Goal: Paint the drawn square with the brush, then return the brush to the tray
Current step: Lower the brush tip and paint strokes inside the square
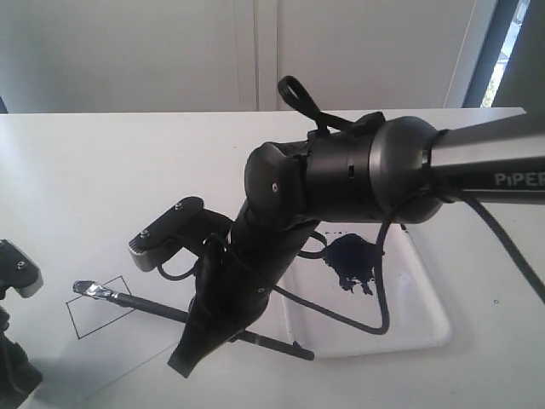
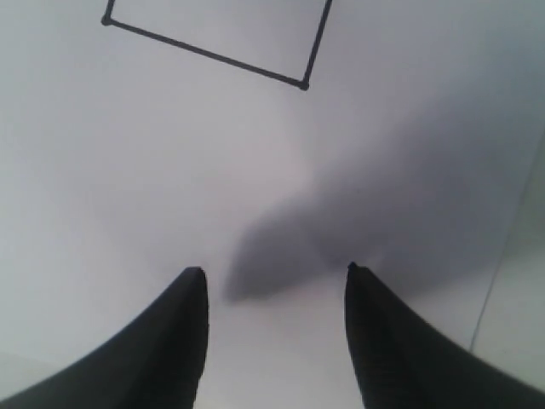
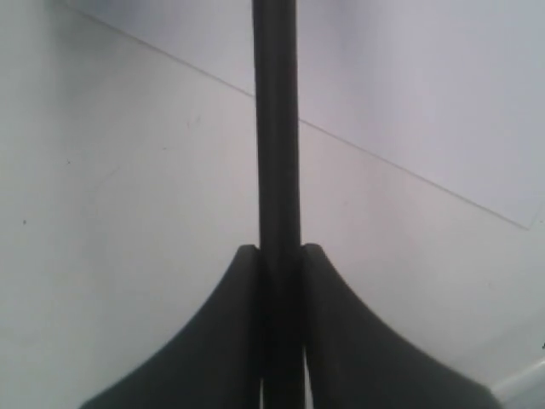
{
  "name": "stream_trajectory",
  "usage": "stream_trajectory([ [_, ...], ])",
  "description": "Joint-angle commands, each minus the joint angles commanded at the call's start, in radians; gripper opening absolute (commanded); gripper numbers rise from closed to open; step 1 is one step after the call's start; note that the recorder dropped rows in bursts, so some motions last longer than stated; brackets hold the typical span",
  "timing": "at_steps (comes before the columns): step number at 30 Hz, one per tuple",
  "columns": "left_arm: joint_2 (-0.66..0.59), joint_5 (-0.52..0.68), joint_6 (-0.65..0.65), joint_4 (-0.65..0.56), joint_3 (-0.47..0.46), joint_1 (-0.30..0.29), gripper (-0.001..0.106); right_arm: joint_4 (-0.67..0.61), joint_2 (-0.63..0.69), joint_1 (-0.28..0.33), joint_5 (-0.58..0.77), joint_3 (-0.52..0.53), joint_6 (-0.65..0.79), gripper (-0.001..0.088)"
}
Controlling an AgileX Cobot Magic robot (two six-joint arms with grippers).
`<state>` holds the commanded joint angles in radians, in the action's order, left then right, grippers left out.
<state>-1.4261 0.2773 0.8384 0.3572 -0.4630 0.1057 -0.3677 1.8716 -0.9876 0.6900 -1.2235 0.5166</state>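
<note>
The brush [image 1: 149,305] lies slanted low over the paper, its stained tip and silver ferrule at the far-left edge of the drawn square [image 1: 102,311]. My right gripper [image 1: 189,358] reaches across from the right and is shut on the black handle. In the right wrist view the handle [image 3: 277,128] runs straight out between the closed fingers of that gripper [image 3: 279,249]. The square [image 2: 221,25] looks blank white in the left wrist view. My left gripper [image 2: 274,271] hangs open over bare paper, nothing between its fingers. The tray [image 1: 426,332] sits to the right.
A dark blue paint blot [image 1: 351,262] marks the tray's far part, half hidden by the right arm. The left arm [image 1: 15,362] stands at the lower-left corner. A paper edge [image 3: 409,170] crosses the right wrist view. A cable loops over the tray.
</note>
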Motion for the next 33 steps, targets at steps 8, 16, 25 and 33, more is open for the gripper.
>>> stream_trajectory([
  [8,-0.013,0.000,0.000,0.000,0.000,0.000,0.054,0.002,0.019,-0.029,0.009,-0.002,0.002,0.0000],
  [16,-0.012,0.004,0.000,0.000,0.000,0.000,0.054,0.006,0.036,-0.033,-0.002,-0.002,0.002,0.0000],
  [25,-0.012,0.004,-0.002,0.000,0.000,0.000,0.054,0.006,0.040,-0.033,0.003,-0.002,0.002,0.0000],
  [33,-0.012,0.004,-0.005,0.000,0.000,0.000,0.054,0.037,0.066,-0.033,-0.019,-0.002,-0.018,0.0000],
])
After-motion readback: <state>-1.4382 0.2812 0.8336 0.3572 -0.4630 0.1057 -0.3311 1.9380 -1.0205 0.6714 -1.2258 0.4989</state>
